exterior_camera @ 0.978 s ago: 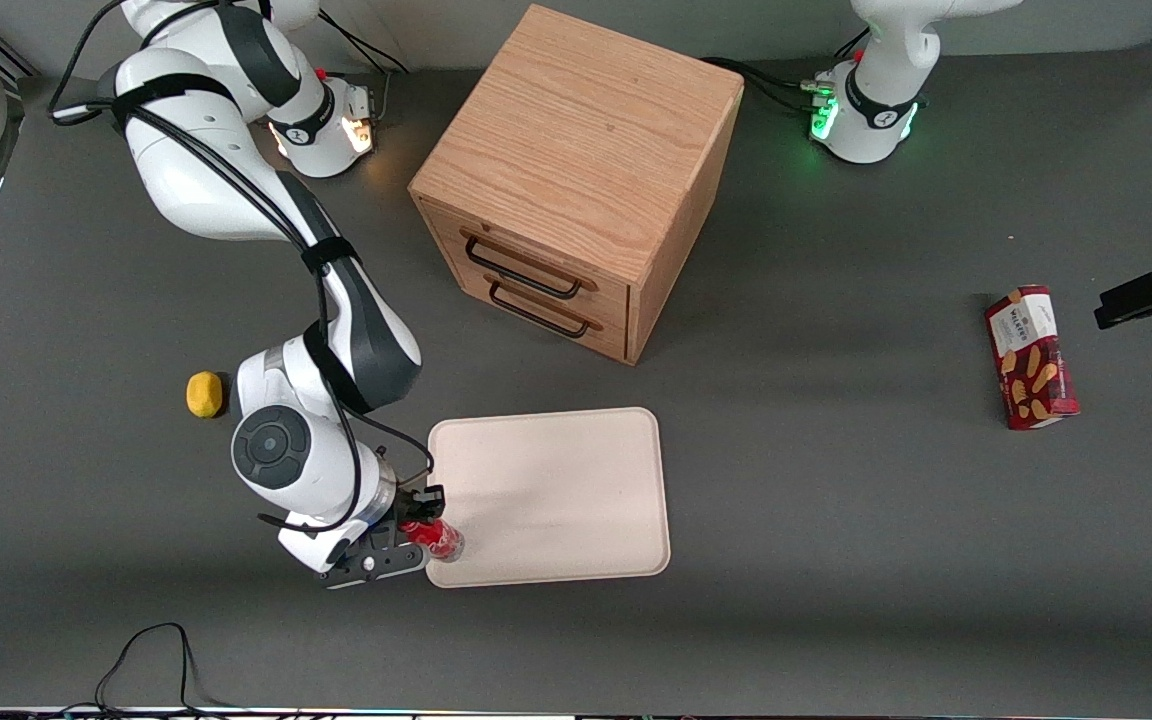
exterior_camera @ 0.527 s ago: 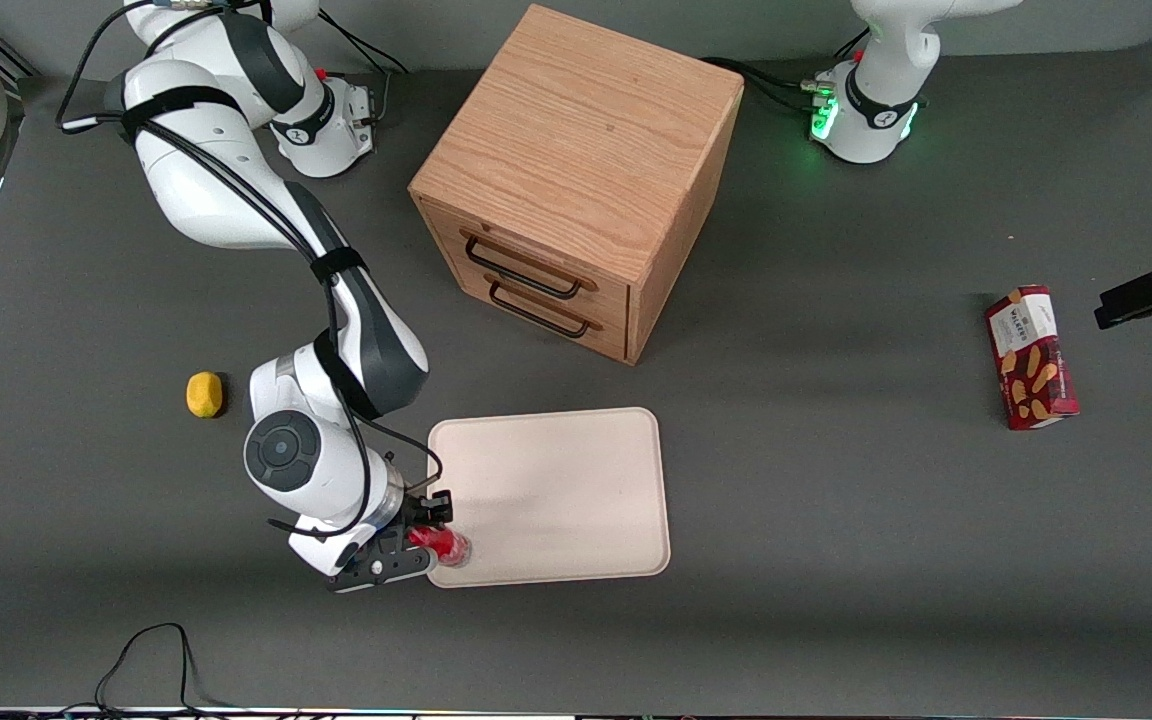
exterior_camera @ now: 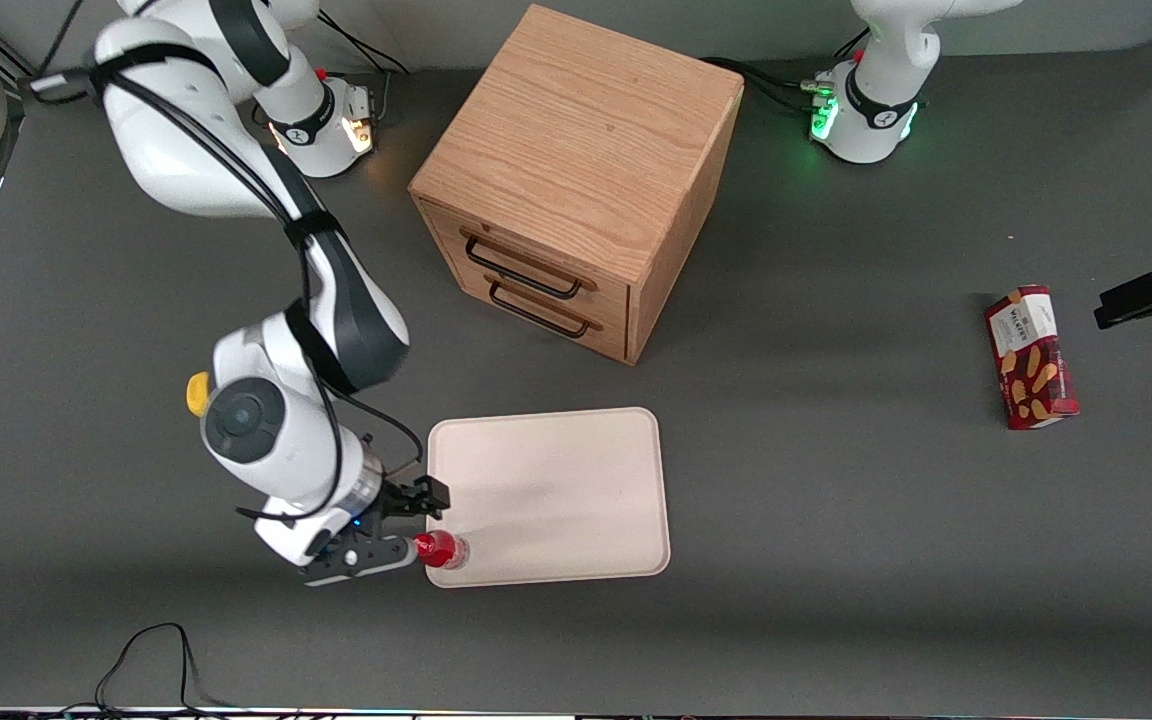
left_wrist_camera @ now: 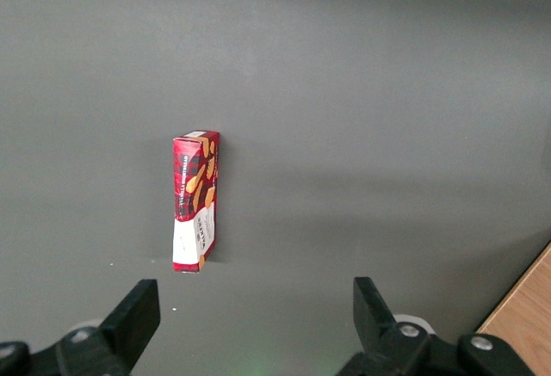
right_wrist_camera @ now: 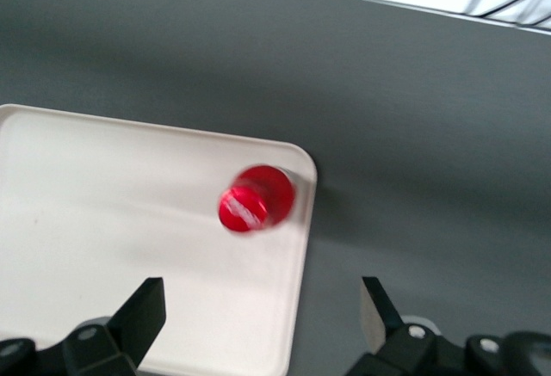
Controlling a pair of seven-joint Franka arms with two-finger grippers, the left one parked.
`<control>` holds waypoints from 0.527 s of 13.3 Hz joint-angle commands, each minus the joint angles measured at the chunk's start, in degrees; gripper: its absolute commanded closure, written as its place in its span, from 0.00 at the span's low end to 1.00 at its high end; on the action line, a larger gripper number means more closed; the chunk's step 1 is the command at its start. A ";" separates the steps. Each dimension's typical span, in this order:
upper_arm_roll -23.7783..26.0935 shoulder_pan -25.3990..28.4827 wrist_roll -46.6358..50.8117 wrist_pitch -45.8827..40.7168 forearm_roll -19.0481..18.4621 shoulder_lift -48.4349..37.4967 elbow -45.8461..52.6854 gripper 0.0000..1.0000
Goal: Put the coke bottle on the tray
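The coke bottle (exterior_camera: 439,549) (right_wrist_camera: 256,198) stands upright on the cream-pink tray (exterior_camera: 556,490) (right_wrist_camera: 112,221), in the tray's corner nearest the front camera at the working arm's end. I see its red cap from above in the right wrist view. My right gripper (exterior_camera: 414,522) (right_wrist_camera: 263,311) is open and raised above that tray corner, with nothing between its fingers. The bottle stands free of the fingers.
A wooden drawer box (exterior_camera: 576,180) with two black handles stands farther from the front camera than the tray. A yellow object (exterior_camera: 198,392) peeks out beside the working arm's wrist. A red-and-white biscuit box (exterior_camera: 1030,357) (left_wrist_camera: 195,200) lies toward the parked arm's end.
The gripper opened and let go of the coke bottle, which now stands on the tray corner. The arm then lifted.
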 commanded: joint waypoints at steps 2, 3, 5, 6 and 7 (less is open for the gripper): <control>-5.29 -3.11 0.69 0.47 7.64 -29.18 -32.39 0.00; -7.06 -3.11 0.25 0.47 7.92 -35.87 -39.17 0.00; -10.22 -3.02 -0.19 -0.49 7.84 -47.92 -50.09 0.00; -11.20 -3.02 -0.28 -3.02 7.66 -52.41 -53.01 0.00; -12.77 -3.02 -1.06 -7.22 7.49 -54.89 -53.12 0.00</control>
